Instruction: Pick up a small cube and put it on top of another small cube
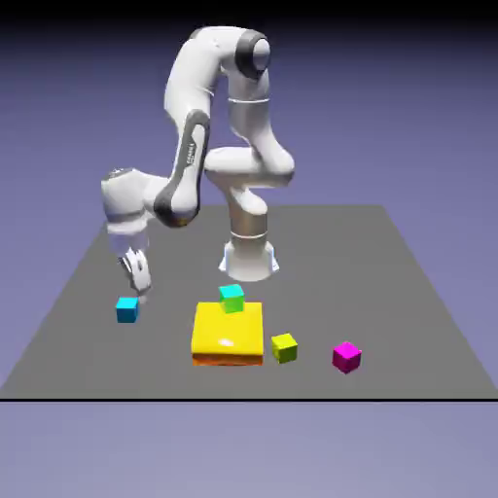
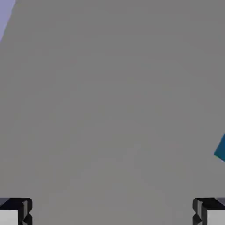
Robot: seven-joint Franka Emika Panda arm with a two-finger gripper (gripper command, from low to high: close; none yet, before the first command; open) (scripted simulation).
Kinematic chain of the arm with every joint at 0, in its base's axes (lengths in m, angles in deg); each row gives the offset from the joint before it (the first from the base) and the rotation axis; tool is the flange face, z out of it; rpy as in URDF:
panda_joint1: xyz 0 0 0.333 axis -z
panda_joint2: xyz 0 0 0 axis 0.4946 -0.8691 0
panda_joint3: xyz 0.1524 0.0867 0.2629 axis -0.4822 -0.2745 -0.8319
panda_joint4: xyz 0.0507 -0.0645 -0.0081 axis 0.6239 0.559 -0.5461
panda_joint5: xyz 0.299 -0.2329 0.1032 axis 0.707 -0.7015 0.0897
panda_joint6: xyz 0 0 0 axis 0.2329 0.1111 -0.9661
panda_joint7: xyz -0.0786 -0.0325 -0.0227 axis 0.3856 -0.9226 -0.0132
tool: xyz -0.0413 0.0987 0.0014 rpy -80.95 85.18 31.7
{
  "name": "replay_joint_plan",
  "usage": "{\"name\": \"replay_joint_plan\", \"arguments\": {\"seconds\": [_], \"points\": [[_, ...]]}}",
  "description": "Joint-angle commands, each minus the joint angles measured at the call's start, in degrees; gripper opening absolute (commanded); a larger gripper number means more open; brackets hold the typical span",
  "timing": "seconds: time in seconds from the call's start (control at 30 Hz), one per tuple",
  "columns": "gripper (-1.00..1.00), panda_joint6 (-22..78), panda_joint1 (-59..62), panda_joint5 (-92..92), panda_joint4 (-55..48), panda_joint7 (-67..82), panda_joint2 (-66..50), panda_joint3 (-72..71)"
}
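1. Hand view, nearest: the claw (image 2: 112, 212) had its two fingertips (image 2: 201, 212) wide apart at the bottom corners, with only the grey surface (image 2: 110, 105) showing between them. Both tips were cut off by the picture's edges.
2. Beyond them, the cyan-blue cube (image 2: 221, 148) came in at the right edge, mostly cropped, with just a dark corner visible.
3. Exterior view, nearest: the magenta cube (image 1: 346, 358) sat toward the right, with the yellow-green cube (image 1: 284, 348) to its left, just beside the flat yellow block (image 1: 228, 333).
4. Farther back, the cyan-blue cube lay on the surface at the exterior view's left, near the claw and apart from it. The claw hung tilted, small and pale; whether its tips touched the surface was hard to tell.
5. The teal-topped green cube (image 1: 231, 299) overlapped the yellow block's far edge; I could not tell whether it rested on the block.
6. Farthest, the white arm (image 1: 195, 92) rose from its base (image 1: 249, 261).
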Motion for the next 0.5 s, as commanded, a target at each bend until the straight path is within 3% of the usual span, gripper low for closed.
{"name": "replay_joint_plan", "arguments": {"seconds": [0.0, 0.1, 0.33, 0.37, 0.47], "points": [[0.0, 1.3, 0.6, 1.2, -0.6, -0.9, -2.1, 1.8], [0.0, 3.3, 1.6, 3.2, -1.7, -2.4, -5.5, 4.8], [0.0, -3.4, 9.7, 19.7, -4.3, 9.5, -17.6, -7.5], [-1.0, -3.4, 9.7, 19.7, -4.3, 9.5, -17.6, -7.5], [-1.0, -1.3, 7.2, 14.7, -3.5, 5.9, -13.9, -3.8]]}}
